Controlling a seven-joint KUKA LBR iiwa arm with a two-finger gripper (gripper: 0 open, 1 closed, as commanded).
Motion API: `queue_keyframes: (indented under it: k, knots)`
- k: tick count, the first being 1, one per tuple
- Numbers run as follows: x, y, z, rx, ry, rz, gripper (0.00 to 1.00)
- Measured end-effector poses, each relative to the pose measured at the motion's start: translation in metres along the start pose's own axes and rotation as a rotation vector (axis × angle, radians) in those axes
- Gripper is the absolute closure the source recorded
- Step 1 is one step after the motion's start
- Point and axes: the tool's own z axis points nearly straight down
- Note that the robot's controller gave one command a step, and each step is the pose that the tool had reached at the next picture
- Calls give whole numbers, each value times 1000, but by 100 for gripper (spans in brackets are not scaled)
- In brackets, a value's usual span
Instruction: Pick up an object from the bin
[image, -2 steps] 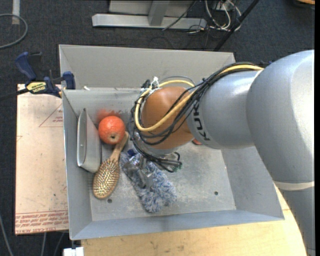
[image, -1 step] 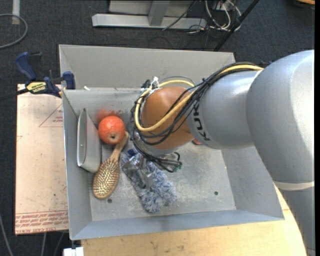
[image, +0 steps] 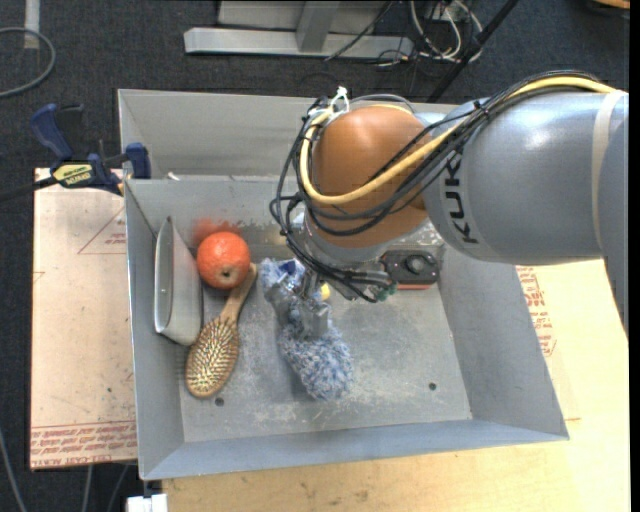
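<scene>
Mitt (image: 315, 365), fuzzy and blue-grey, slumped in middle of bin (image: 425, 345), upper end right under tool (image: 303, 300). Could not tell tool's state, spread or pinching. Judged as grasp step, lift not yet done. Next called for firm closure on soft pile, then straight rise clear of hairbrush (image: 215, 355) and orange fruit (image: 222, 258) nearby.

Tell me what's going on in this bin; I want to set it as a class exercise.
The arm's gripper is down in the middle of the bin, at the upper end of a fuzzy blue-grey duster that lies on the floor, not yet lifted. To its left lie a hairbrush, an orange fruit and a grey dish along the left wall.
</scene>
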Motion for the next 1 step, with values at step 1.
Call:
queue_keyframes:
  k: [1]
  knots:
    - [0, 0, 0, 0, 0, 0, 100]
